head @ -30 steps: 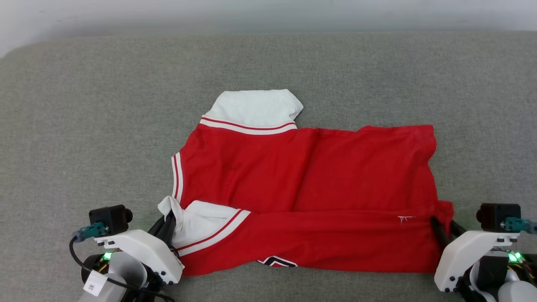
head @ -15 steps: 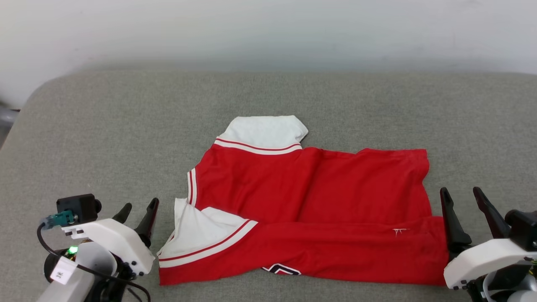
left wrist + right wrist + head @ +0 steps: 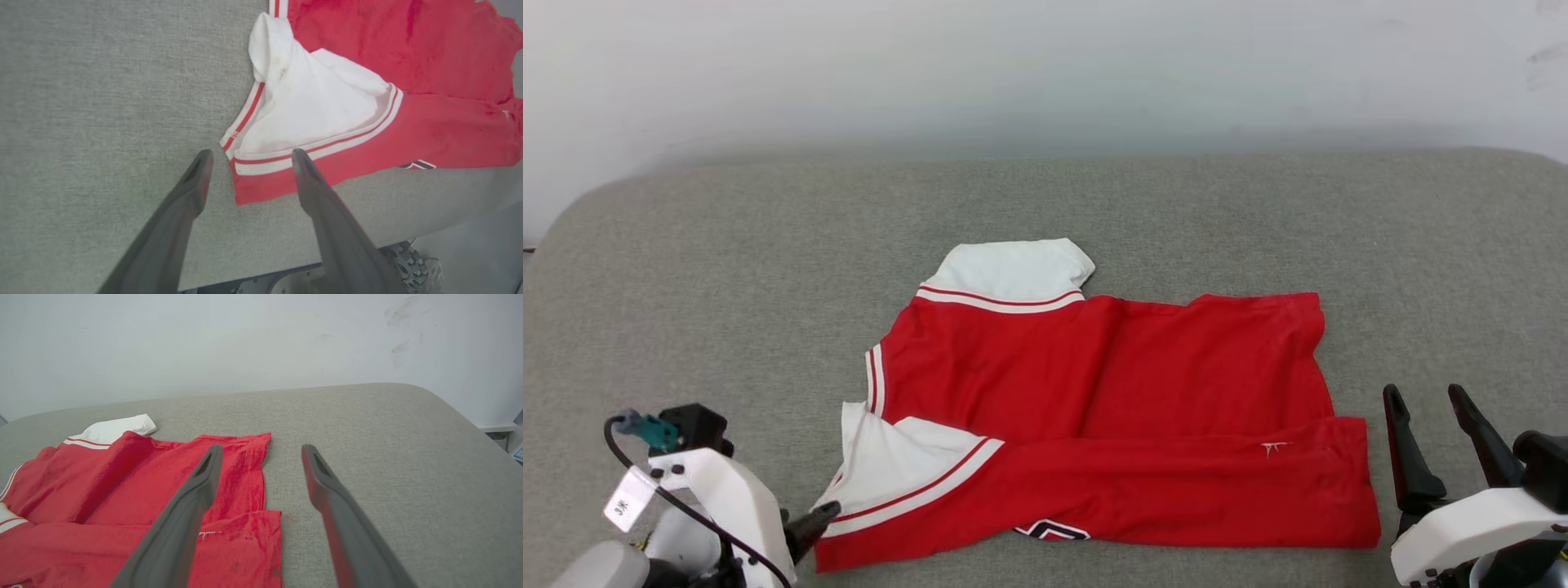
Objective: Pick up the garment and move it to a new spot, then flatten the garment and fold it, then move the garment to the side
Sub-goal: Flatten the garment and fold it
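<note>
- My left claw [image 3: 251,156] sits at the lower left of the head view, spread wide and gripping nothing. In its wrist view one finger is over bare cushion and the other's tip is over the striped trim [image 3: 310,153]. I cannot tell if it touches.
- My right claw [image 3: 1424,394], at the lower right, is equally wide and empty, just beside the cloth's end but apart from it.
- The garment [image 3: 1094,392] lies mid-frame on the grey padded surface [image 3: 727,269]. Its near long edge is turned up over the body as a band, with the near sleeve [image 3: 907,461] folded over at its left end.
- The far sleeve [image 3: 1009,269] pokes out at the top.
- I judge my claws flank that band's two ends because those corners carry a lengthwise fold. The far half is not yet folded.
</note>
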{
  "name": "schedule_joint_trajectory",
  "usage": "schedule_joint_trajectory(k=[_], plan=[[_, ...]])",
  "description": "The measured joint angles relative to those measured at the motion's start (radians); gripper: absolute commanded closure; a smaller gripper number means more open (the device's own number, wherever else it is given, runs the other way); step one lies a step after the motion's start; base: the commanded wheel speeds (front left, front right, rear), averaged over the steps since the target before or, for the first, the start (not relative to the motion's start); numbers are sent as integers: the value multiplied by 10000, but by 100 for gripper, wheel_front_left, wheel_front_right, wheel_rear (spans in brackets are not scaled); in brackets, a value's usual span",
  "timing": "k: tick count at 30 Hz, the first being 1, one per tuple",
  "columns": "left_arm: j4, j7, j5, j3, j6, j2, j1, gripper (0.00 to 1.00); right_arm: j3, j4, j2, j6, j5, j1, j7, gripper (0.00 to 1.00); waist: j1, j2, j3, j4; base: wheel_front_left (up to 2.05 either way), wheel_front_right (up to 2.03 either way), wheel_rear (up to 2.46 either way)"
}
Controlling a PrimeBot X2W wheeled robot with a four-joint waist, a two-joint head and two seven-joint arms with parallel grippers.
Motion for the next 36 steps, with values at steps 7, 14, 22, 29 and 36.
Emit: schedule_joint_trajectory(k=[7,14,22,29,36], plan=[[688,247,-282,-293,115,-426,264,0,63,56,12,0,318,-34,105,0,0,0,402,-206,0,0,0],[1751,178,-462,-510,-516,-1060,-38,60,-125,134,15,0,397,-59,422,0,0,0,620,-252,0,0,0],[2541,-405,-307,-600,-1120,-1496,-282,100,-717,150,19,-2,849,-25,1910,0,1,0,430,-111,0,0,0],[2314,-993,-19,-477,-1312,-1294,-255,100,-729,347,-468,-2,1298,337,5147,0,1,0,12,44,0,0,0],[1277,-1137,265,-401,-1005,-918,-113,100,-130,554,-786,-2,1459,230,6652,0,1,0,-41,237,0,0,0]])
